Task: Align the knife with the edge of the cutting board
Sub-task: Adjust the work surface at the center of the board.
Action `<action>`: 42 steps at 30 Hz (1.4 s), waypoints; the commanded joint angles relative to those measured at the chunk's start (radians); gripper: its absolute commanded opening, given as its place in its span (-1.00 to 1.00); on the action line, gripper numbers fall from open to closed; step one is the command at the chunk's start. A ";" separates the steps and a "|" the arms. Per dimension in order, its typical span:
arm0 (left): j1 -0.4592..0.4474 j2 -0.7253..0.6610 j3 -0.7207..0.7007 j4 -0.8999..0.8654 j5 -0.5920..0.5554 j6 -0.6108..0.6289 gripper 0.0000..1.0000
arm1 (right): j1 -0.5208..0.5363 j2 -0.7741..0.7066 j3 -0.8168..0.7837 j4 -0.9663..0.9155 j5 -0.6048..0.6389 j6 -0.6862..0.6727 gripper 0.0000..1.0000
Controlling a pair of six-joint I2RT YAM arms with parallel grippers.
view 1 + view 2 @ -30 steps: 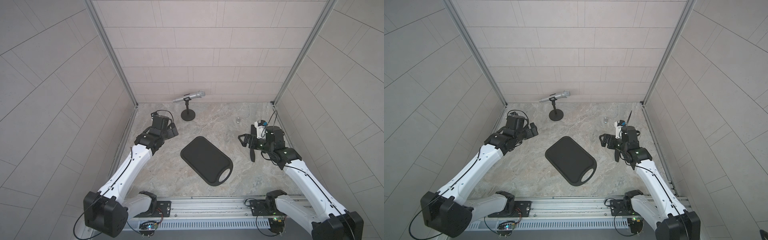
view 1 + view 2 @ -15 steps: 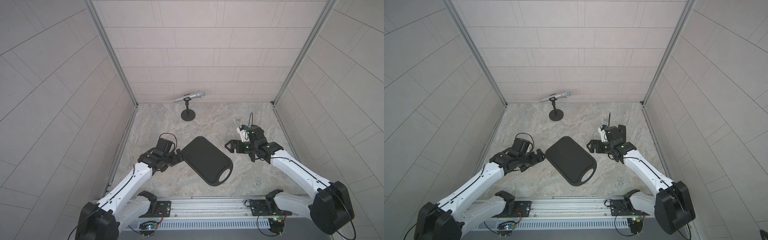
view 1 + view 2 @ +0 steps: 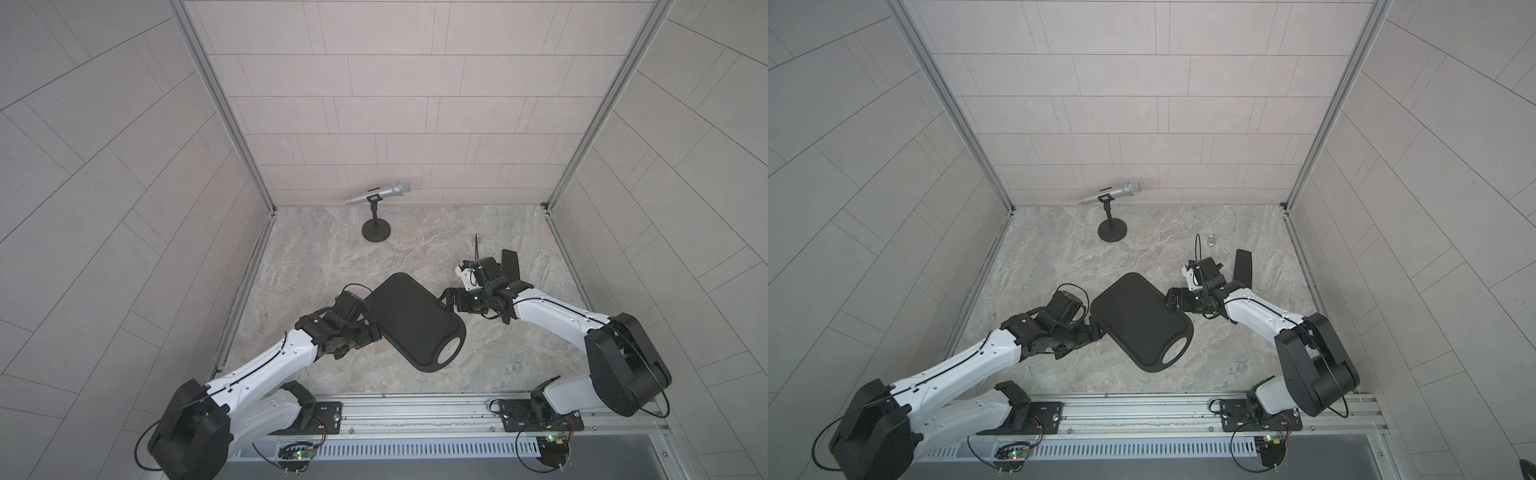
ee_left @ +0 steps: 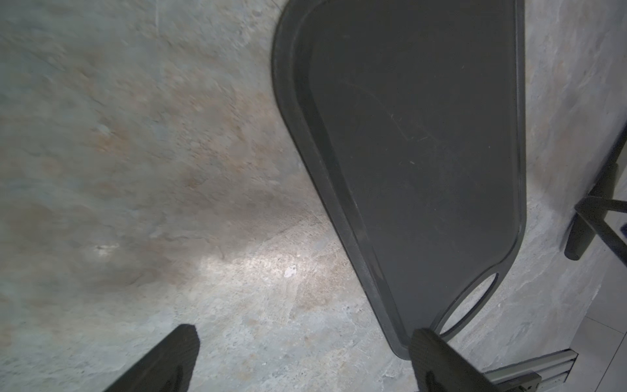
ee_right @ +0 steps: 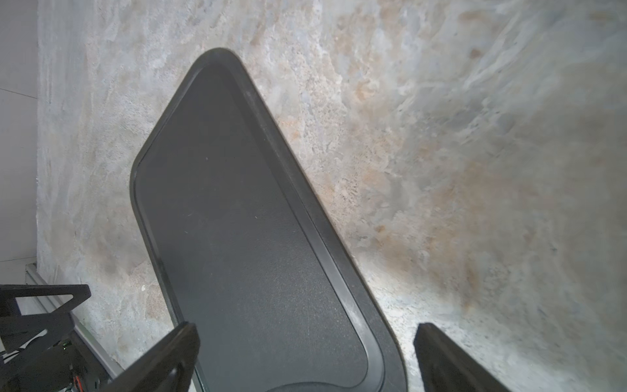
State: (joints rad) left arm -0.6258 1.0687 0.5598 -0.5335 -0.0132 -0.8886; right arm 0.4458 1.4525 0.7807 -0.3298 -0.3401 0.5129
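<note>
Black fingers of the left gripper (image 3: 370,332) are standing spread wide and gripping nothing, sitting low at the left long edge of the cutting board (image 3: 413,322). In the left wrist view one of the fingers (image 4: 437,359) is overlapping the board's corner beside the oval handle hole (image 4: 471,305), while the other is hanging over the bare stone table (image 4: 135,169). Whether either is touching anything is not clear.

Further back, by the rear wall, a silver microphone (image 3: 378,193) is resting on a stand (image 3: 377,230) with a round black base, well apart from the board.

The board is lying flat and skewed on the table, with the handle hole turned toward the front rail (image 3: 415,409).

At its right long edge, toward the handle end, the right gripper (image 3: 448,301) is reaching in with its jaws likewise spread wide and empty. In the right wrist view the board's rim is running between the two fingers (image 5: 169,356).

The knife (image 3: 510,264) is lying on the table beyond the right wrist, to the right of the board and apart from it. Its broad blade and the end of its handle are showing, while the arm is hiding the rest. The blade is sitting at an angle to the board's edges.
</note>
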 commanded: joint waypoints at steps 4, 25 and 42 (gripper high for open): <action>-0.026 0.104 -0.007 0.097 0.010 -0.049 1.00 | 0.005 0.080 0.010 0.031 -0.006 -0.002 0.96; -0.033 0.390 0.094 0.233 0.067 -0.047 1.00 | 0.022 0.082 -0.108 0.095 -0.008 0.021 0.89; -0.031 0.656 0.289 0.212 0.056 0.010 1.00 | 0.056 -0.055 -0.285 0.145 0.000 0.081 0.88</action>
State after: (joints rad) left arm -0.6529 1.6352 0.8597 -0.2382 0.0444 -0.9100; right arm 0.4858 1.3811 0.5488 -0.0967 -0.3428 0.5476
